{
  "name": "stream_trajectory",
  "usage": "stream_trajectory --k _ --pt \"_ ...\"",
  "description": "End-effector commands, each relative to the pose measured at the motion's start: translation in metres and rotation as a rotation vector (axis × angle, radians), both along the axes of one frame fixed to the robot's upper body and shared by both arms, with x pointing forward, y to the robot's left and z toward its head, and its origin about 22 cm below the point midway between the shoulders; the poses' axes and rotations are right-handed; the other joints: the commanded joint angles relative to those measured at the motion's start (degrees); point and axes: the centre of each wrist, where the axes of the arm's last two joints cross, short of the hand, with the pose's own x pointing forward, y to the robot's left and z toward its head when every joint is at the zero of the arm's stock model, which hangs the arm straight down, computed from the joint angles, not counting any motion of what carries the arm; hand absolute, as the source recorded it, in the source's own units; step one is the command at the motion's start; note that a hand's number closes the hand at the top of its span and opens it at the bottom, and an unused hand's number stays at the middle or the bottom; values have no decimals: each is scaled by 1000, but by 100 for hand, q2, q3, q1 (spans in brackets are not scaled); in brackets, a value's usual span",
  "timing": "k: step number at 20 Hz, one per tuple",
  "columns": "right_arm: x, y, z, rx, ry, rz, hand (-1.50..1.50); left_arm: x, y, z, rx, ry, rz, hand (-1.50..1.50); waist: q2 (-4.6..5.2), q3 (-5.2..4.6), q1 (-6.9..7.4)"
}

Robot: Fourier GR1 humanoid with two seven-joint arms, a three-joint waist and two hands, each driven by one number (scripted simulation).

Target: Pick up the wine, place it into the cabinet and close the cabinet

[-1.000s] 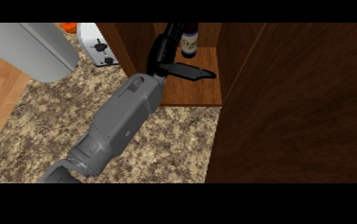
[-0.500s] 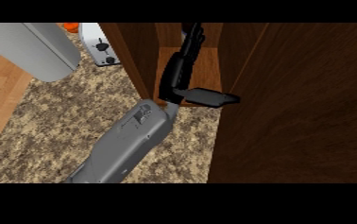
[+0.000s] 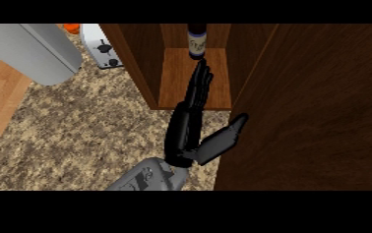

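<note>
The wine bottle [image 3: 196, 41], dark with a pale label, stands upright at the back of the open wooden cabinet [image 3: 170, 82] on its shelf. My left hand [image 3: 186, 128] reaches into the cabinet from below. Its fingers are straight, with their tips just in front of the bottle's base, and its thumb sticks out to the right towards the door. The hand is open and holds nothing. The cabinet door [image 3: 305, 119] stands open, filling the right side of the view. My right hand does not show.
A white appliance [image 3: 102, 51] with knobs sits left of the cabinet, with a large grey metal object [image 3: 36, 50] and something orange [image 3: 71, 28] beside it. The speckled granite counter [image 3: 80, 129] spreads to the lower left.
My left hand's fingers have straightened and come away from the bottle, which stays standing on the shelf. The forearm has drawn back towards the view's lower edge.
</note>
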Motion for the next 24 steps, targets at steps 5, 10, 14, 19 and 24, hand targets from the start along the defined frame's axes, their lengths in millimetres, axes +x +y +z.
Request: stream_trajectory --k 5,10,14,19,24 --pt "-5 -9 -9 3 -14 -11 -150 -67 15 9 -110 24 -25 150 17 -4 -43" --pt "-7 -2 12 -9 2 -7 -150 -99 56 0 -89 38 -115 150 7 -10 -34" --pt "-10 10 -7 -44 68 155 150 -105 86 3 -74 -8 -124 150 14 -10 0" --pt "-13 22 -8 -148 -23 264 150 -114 124 19 -77 -14 -165 150 27 -7 22" --pt "-29 48 -11 -107 70 466 150 -122 160 18 -83 -14 -165 150 -13 -27 77"
